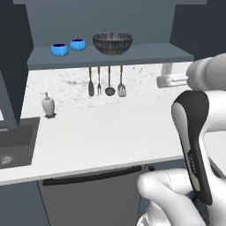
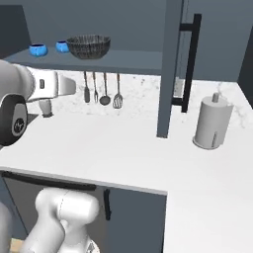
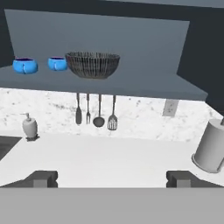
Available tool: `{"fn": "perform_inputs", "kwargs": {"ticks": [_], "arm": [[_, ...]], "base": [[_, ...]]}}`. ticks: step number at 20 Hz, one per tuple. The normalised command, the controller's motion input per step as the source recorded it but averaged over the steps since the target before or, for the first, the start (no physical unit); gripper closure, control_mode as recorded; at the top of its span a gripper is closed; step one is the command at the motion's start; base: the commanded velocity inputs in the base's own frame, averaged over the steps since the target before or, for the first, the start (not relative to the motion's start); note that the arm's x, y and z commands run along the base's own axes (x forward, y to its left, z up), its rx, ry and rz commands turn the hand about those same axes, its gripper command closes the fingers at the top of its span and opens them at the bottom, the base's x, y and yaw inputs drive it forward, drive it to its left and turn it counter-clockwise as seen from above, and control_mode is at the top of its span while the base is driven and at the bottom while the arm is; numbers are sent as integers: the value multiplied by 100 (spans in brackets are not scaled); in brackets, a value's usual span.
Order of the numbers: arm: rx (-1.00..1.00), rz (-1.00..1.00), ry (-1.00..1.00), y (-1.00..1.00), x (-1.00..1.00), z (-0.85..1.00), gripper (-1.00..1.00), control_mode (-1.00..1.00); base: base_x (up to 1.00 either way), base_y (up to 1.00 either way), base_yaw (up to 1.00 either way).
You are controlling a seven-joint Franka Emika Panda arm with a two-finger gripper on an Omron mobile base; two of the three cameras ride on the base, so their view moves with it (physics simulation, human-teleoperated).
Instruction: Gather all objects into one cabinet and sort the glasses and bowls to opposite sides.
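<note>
Two glossy blue bowls (image 1: 59, 49) (image 1: 78, 44) sit side by side at the left end of the open cabinet's shelf (image 1: 150, 55). They also show as bowls (image 3: 25, 65) (image 3: 57, 63) in the hand view and as bowls (image 2: 38, 49) (image 2: 62, 46) in the right base view. The cabinet door (image 2: 170, 74) stands swung open, edge-on, with its long black handle (image 2: 190, 59). My gripper (image 3: 112, 179) is open and holds nothing. It hangs back over the counter, about level with and in front of the shelf, facing it. The glasses are out of view.
A dark wire-mesh basket (image 1: 112, 42) stands on the shelf right of the bowls. Several utensils (image 1: 106, 84) hang under the shelf. A soap dispenser (image 1: 48, 105) stands beside the sink (image 1: 13, 145) at the left, and a paper towel roll (image 2: 212, 121) on the counter at the right.
</note>
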Motion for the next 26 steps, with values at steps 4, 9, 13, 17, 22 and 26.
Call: {"fn": "perform_inputs", "kwargs": {"ticks": [4,9,13,17,22,26], "arm": [[0,0,0,0,0,0,-100,100],[0,0,0,0,0,0,-100,100],[0,0,0,0,0,0,-100,100],[0,0,0,0,0,0,-100,100],[0,0,0,0,0,0,-100,100],[0,0,0,0,0,0,-100,100]], "base": [[-100,46,0],[-100,81,-5],[-99,86,-45],[-97,38,-70],[-87,10,-82],[-78,6,-84]]}}
